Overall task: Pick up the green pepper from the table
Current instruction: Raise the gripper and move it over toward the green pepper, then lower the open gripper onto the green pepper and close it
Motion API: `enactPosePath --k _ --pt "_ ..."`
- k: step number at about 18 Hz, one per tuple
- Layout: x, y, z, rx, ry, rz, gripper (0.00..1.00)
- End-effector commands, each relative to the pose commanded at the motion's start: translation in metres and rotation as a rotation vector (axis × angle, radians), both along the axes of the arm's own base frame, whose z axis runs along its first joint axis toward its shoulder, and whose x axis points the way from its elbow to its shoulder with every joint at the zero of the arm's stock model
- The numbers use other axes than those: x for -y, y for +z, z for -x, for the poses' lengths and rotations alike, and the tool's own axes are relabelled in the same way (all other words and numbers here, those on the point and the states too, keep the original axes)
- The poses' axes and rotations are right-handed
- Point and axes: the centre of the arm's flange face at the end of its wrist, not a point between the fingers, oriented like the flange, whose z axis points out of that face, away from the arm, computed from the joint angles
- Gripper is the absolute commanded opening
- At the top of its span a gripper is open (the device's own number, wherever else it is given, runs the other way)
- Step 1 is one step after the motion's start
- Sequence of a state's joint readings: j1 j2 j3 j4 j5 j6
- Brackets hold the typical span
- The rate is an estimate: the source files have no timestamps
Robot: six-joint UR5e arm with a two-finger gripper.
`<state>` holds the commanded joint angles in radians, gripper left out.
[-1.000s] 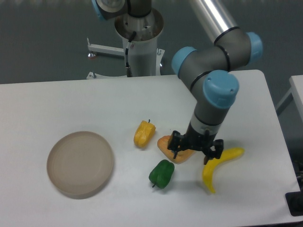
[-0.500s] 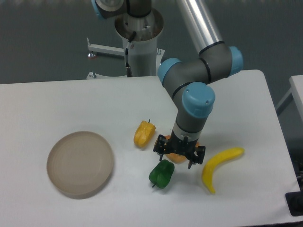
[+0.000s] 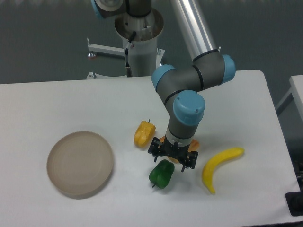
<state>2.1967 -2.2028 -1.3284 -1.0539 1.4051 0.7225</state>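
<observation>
One green pepper is lying low in the frame's centre; glossy, lumpy, probably light and slippery. Gripper, jaws spread and empty, is hovering above it; gripping across its broad body seems safest.

You are looking at a smooth, matt white table with a faint sheen, like laminate. On it, the green pepper has a glossy, lumpy dark skin that looks like moulded plastic. The yellow pepper and the banana share that smooth, slightly shiny plastic look. The plate is dull beige, matt, with faint rings on its flat face. The arm has matt grey joints, satin blue plastic caps and a bright polished metal tube. The gripper is matt black. The post behind looks like brushed metal.
</observation>
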Motion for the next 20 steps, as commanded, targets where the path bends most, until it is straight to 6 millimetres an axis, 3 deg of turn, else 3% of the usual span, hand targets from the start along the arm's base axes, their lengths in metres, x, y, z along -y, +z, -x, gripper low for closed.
enactPosePath --k 17,19,20 --pt "-0.005 -0.016 -0.001 0.002 -0.005 0.000 1.00" --pt "-0.005 -0.015 0.000 -0.001 -0.008 -0.004 0.67" --pt "-0.006 -0.016 0.000 -0.001 -0.012 -0.003 0.57"
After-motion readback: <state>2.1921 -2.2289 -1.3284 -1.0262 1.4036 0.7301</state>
